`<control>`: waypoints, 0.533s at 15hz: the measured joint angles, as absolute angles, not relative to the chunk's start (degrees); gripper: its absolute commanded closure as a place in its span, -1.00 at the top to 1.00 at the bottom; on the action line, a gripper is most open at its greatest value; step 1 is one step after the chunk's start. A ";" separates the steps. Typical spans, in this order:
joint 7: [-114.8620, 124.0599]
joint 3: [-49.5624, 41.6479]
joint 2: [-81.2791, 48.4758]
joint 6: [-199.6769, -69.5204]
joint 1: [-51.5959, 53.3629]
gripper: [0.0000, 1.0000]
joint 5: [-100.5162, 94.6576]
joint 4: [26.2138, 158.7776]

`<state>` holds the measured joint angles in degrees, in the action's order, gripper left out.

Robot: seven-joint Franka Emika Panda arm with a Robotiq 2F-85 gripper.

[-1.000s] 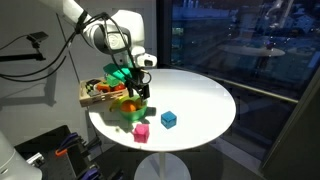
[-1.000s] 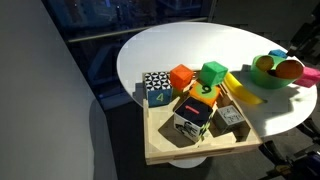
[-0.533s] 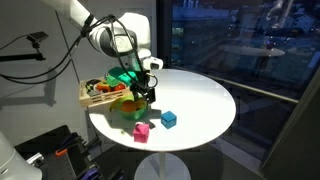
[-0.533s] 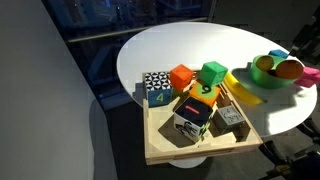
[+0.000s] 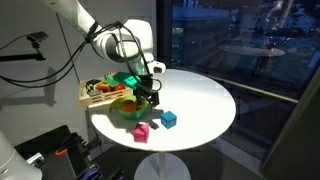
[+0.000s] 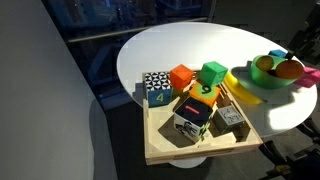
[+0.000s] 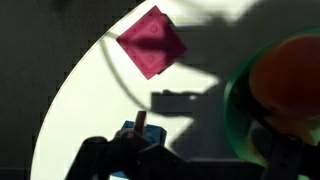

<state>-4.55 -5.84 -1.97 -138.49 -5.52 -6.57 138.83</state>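
Observation:
My gripper (image 5: 150,96) hangs open over the white round table (image 5: 200,95), just beside the green bowl (image 5: 126,107), with nothing between its fingers. A blue cube (image 5: 169,119) and a pink cube (image 5: 141,131) lie on the table in front of it. In the wrist view the pink cube (image 7: 151,40) lies at the top. The blue cube (image 7: 133,134) peeks out low down, partly behind the dark gripper (image 7: 190,165) body. The green bowl (image 7: 243,100), holding an orange fruit (image 7: 296,80), fills the right side.
A wooden tray (image 6: 165,150) with several coloured and patterned blocks stands at the table's edge, next to the green bowl (image 6: 272,72) and a yellow piece (image 6: 245,87). Dark windows and a railing lie behind the table (image 6: 170,50).
The gripper has moved from over the tray and bowl towards the table's middle and a little lower, closer to the blue cube. Its jaws stay open.

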 measured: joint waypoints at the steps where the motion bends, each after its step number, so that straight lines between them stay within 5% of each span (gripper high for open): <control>1: -4.51 -5.84 -2.26 -138.84 -5.51 1.00 -6.77 138.83; 8: -3.20 -5.84 -4.12 -140.45 -5.49 1.00 -8.60 138.45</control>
<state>-3.20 -5.84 -4.12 -140.45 -5.49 -8.60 138.45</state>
